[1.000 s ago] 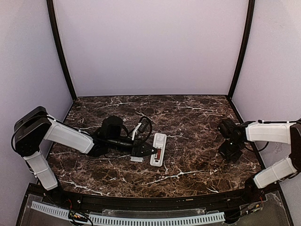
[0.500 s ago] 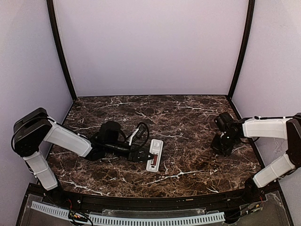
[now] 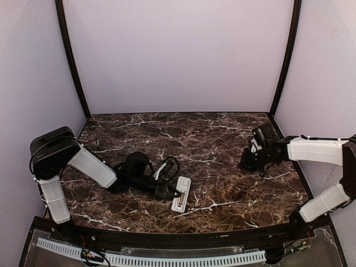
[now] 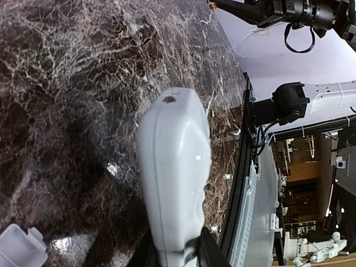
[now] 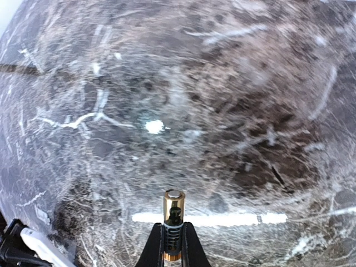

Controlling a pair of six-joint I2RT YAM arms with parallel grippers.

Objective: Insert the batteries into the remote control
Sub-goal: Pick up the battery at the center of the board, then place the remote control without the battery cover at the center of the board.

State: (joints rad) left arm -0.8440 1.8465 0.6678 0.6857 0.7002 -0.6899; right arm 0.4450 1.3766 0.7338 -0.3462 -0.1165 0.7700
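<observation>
**Inspector:** What has moved in the last second?

**Operator:** I have drawn the remote control (image 3: 181,194) toward the near edge of the tabletop (image 3: 222,133). My right end effector (image 3: 248,161) has swung inward and farther back.

**Inspector:** Materials and shapes?

**Operator:** The remote is smooth white plastic, slim, with a rounded end bearing one small dark hole. The tabletop is glossy dark marble with white veins. A small, flat, whitish cover piece (image 4: 19,247) lies beside the remote.

**Inspector:** State of the grips?

**Operator:** My left end effector (image 3: 167,192) is clenched on the remote's near end, which is held tilted above the tabletop. My right one grasps a battery (image 5: 173,222) by its black half. The copper half and metal cap jut forward, well apart from the remote.
</observation>
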